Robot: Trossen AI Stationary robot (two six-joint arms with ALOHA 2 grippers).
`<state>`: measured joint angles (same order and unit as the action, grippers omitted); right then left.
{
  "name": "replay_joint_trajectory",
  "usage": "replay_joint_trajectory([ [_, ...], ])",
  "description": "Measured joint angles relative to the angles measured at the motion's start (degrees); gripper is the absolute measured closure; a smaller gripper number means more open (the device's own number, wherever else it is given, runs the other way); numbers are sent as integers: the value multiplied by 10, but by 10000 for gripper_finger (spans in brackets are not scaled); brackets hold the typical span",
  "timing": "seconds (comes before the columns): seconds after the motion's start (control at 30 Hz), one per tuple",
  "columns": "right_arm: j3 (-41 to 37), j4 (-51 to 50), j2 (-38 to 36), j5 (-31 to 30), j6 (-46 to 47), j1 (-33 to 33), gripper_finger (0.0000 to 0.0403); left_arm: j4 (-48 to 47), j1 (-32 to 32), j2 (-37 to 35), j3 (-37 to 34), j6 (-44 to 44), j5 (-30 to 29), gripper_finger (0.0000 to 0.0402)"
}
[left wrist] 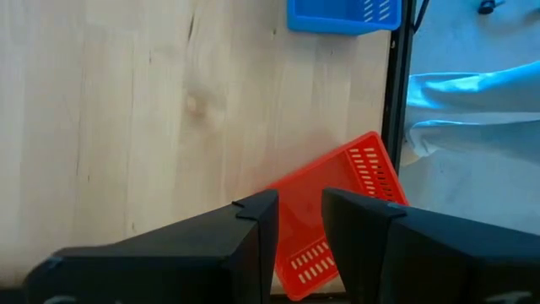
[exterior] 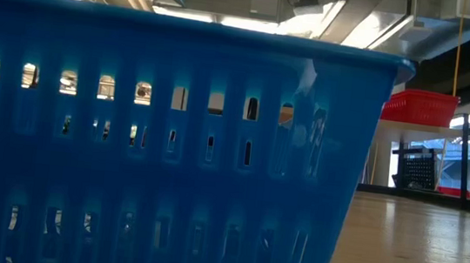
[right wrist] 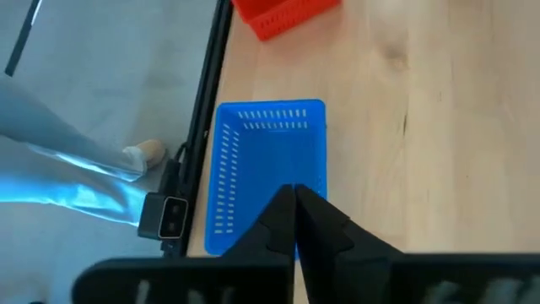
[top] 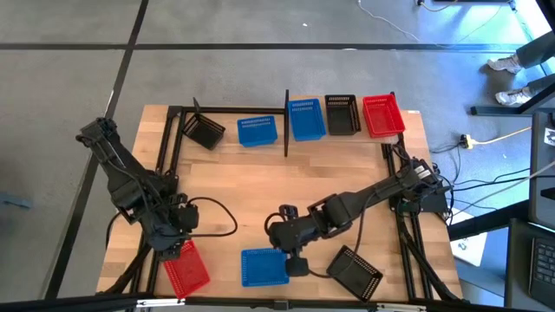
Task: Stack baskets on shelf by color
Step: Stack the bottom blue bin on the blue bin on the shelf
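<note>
My right gripper (top: 291,250) is shut and hangs over the near blue basket (top: 264,267), which rests on its base by the table's near edge; in the right wrist view the shut gripper (right wrist: 294,192) shows over that basket's inside (right wrist: 268,169). This basket (exterior: 164,142) fills the low view. My left gripper (left wrist: 299,215) is open above the near red basket (left wrist: 337,203), which lies flat at the near left corner (top: 186,268). Along the far edge, by the shelf's black posts (top: 286,130), stand two blue baskets (top: 257,131) (top: 305,119), one black (top: 341,114) and one red (top: 382,115). My right gripper is shut over the near blue basket's inside, pointing down at it. Its own fingers hide the tips' lower side, and I cannot tell whether they touch the basket.
A black basket (top: 205,130) leans tilted at the far left. Another black basket (top: 355,271) lies askew near the right corner. Black frame rails (top: 169,147) run along both sides. Bare wood (top: 277,186) lies mid-table. A person's shoes (top: 507,65) show on the floor.
</note>
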<state>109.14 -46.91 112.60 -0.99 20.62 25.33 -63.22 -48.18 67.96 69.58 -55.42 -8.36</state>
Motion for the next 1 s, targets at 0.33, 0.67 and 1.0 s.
replay_joint_trajectory([
  [0.33, 0, -3, 3, -4, 17, -10, 374, 0, 0, 0, 0, 0, 0, 317],
  [0.67, 0, 5, 26, 51, -14, -15, 388, -1, 0, 0, 0, 0, 1, 317],
  [1.0, 0, 5, 27, 52, 5, -27, 351, -1, 0, 0, 0, 0, 1, 317],
])
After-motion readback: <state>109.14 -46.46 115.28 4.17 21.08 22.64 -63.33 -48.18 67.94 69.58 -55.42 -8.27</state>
